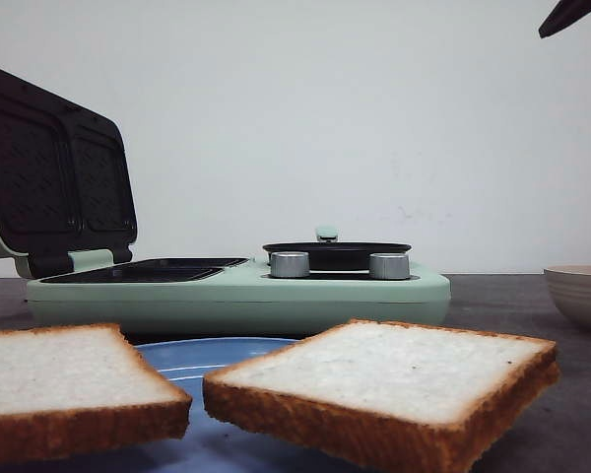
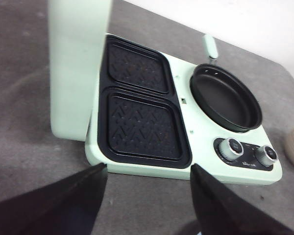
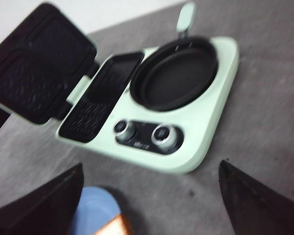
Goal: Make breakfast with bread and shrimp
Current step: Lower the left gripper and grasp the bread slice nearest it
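Above the breakfast maker (image 2: pixel 186 117), left tool (image 2: pixel 147 196) and right tool (image 3: pixel 149 196) hovering, both spread wide, empty

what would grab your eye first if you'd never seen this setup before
Two slices of white bread fill the foreground of the front view, lying on a blue plate. Behind them sits a mint-green breakfast maker, its lid raised over two empty ridged sandwich plates, with a black frying pan and two silver knobs beside them.
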